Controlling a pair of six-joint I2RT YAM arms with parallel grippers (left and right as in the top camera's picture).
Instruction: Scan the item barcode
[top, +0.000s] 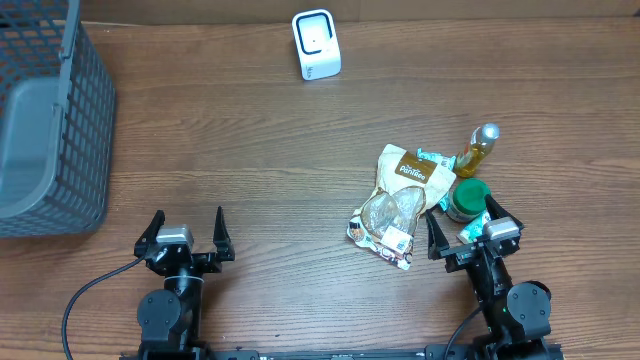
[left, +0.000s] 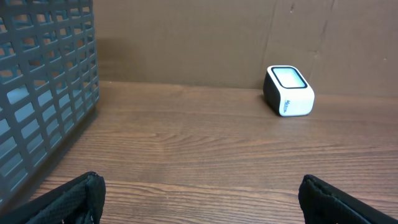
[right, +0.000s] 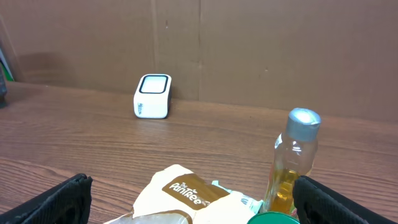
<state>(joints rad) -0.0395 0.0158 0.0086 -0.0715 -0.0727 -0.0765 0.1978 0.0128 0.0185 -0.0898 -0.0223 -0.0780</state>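
A white barcode scanner (top: 316, 44) stands at the far middle of the table, also visible as the scanner (left: 288, 91) and the scanner (right: 153, 96). A cream snack bag (top: 397, 196) lies flat at right; the bag (right: 186, 193) shows low in the right wrist view. Beside it stand a bottle of amber liquid (top: 478, 148), the bottle (right: 291, 163), and a green-lidded jar (top: 467, 198). My right gripper (top: 466, 227) stands open just in front of these items, touching none. My left gripper (top: 187, 232) stands open over bare wood at the near left, nothing between its fingers.
A grey mesh basket (top: 70, 120) with a grey liner sits at the far left; its wall (left: 43, 93) fills the left of the left wrist view. A teal packet (top: 436, 158) lies under the snack bag. A cardboard wall backs the table.
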